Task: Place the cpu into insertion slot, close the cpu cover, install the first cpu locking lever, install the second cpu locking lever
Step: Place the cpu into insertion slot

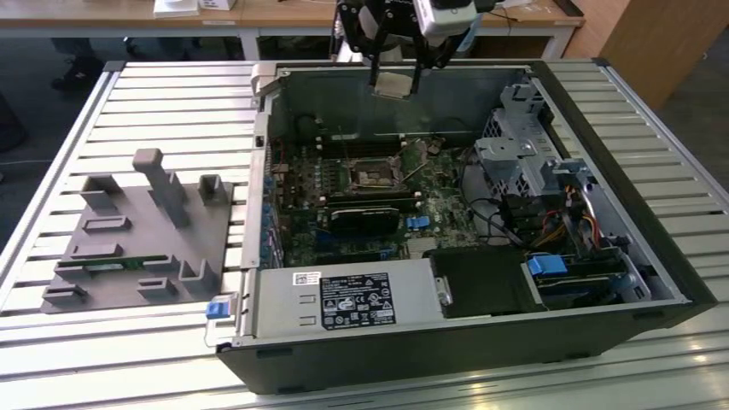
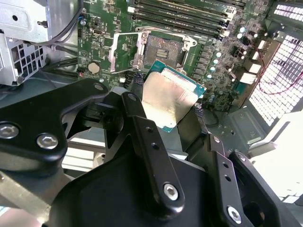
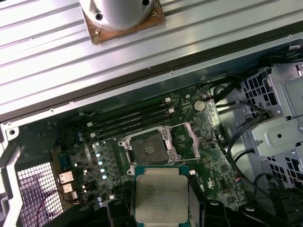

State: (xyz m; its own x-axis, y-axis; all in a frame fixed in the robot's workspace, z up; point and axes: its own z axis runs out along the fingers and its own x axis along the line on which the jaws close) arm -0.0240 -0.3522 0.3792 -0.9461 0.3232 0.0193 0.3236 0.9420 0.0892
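At the exterior view's left, the grey fixture block (image 1: 142,235) lay on the slatted desk (image 1: 68,137), well apart from the work. In the upper middle of that frame, the end effector (image 1: 395,81) was clamped on the cpu (image 1: 393,84), gripping it by two opposite edges over the far side of the open computer case (image 1: 456,359). The insertion slot (image 1: 374,175) sat lower, at mid-frame, on the green board, unfilled. In the second wrist view the cpu cover (image 2: 122,53) stood open just beside the slot.

You had three likely hazards to guard against:
- The chip looked tilted, so an uneven descent could have bent socket contacts.
- The edge grip could have slipped.
- The fingers could have struck the raised cover, or the cables (image 1: 501,218) toward the right.
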